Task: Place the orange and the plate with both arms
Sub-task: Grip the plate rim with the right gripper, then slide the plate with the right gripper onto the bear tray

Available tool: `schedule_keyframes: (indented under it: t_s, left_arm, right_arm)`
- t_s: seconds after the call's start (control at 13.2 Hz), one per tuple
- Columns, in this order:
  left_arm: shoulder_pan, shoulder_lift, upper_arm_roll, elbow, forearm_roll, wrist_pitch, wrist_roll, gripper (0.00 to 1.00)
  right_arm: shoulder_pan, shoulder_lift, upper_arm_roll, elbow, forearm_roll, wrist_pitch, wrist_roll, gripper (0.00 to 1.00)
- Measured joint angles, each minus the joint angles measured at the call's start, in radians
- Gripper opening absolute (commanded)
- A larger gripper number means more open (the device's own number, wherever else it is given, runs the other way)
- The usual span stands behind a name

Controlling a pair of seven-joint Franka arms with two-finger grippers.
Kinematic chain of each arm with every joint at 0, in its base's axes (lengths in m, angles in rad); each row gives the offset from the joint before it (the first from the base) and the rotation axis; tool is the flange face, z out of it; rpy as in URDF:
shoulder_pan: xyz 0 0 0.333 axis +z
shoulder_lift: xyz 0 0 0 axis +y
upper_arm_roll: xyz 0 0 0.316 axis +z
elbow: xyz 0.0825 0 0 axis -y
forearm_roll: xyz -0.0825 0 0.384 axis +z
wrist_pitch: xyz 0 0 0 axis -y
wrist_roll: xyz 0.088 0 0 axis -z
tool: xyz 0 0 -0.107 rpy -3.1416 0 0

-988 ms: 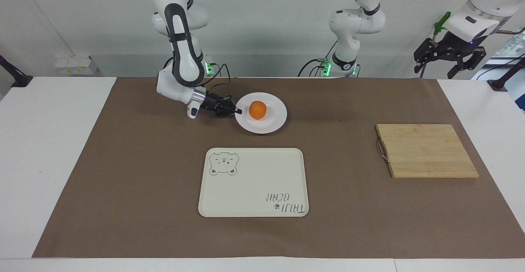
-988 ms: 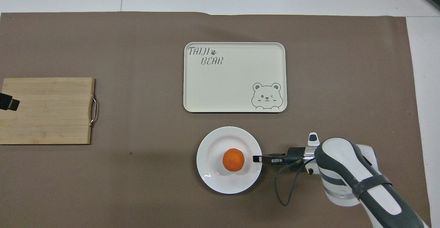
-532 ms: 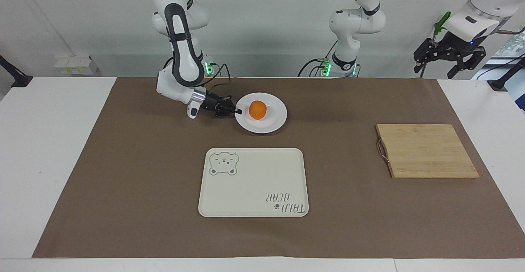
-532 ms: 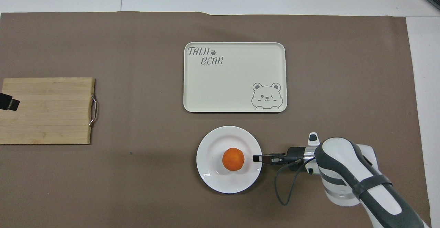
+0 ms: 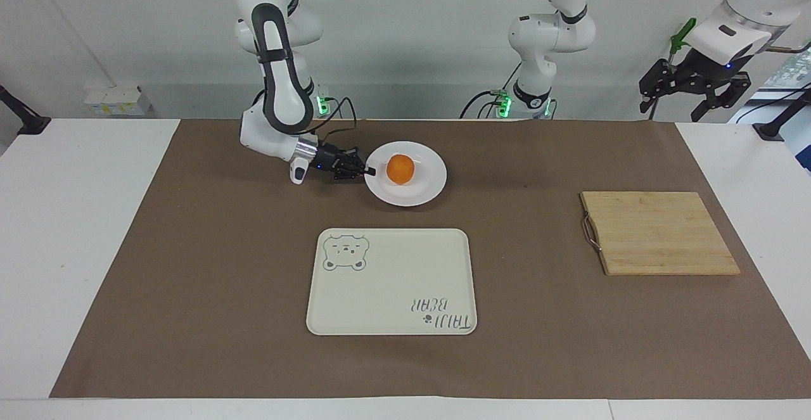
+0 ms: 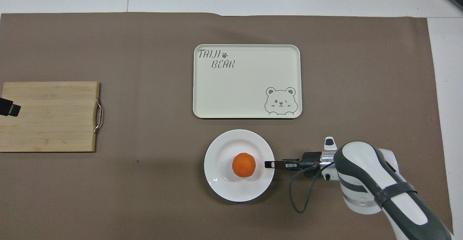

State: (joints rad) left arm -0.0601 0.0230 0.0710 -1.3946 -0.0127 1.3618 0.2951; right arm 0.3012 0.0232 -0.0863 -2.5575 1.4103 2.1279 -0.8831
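Right gripper [image 5: 369, 171] pinches the white plate [image 5: 426, 187] rim at three o'clock; lift it level so the orange [image 5: 400, 169] stays centred. Left gripper [image 5: 692, 94] waits, spread

right arm [image 5: 279, 84] folded low, forearm running level just above the table, right gripper [image 5: 369, 171] pointing sideways with its fingertips pinched together. left arm [image 5: 738, 18] waits up high off the table's end, left gripper [image 5: 690, 94] hanging down, jaws spread wide, nothing between them.
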Motion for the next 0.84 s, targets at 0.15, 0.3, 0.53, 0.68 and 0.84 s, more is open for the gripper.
schedule_keyframes:
  t_s: [0.15, 0.3, 0.53, 0.68, 0.84]
  left_arm:
    - [0.000, 0.000, 0.000, 0.000, 0.000, 0.000, 0.000, 1.00]
    - [0.000, 0.000, 0.000, 0.000, 0.000, 0.000, 0.000, 1.00]
    - [0.000, 0.000, 0.000, 0.000, 0.000, 0.000, 0.000, 1.00]
    - [0.000, 0.000, 0.000, 0.000, 0.000, 0.000, 0.000, 1.00]
    - [0.000, 0.000, 0.000, 0.000, 0.000, 0.000, 0.000, 1.00]
  right_arm:
    - [-0.016, 0.000, -0.001, 0.017, 0.001, -0.023, 0.010, 0.00]
    - [-0.031, 0.000, -0.001, 0.047, 0.001, -0.039, 0.038, 0.00]
    - [-0.038, 0.000, -0.003, 0.108, 0.001, -0.040, 0.118, 0.00]
    - [-0.048, 0.010, -0.003, 0.162, 0.001, -0.040, 0.172, 0.00]
    - [-0.051, 0.041, -0.004, 0.224, 0.000, -0.040, 0.226, 0.00]
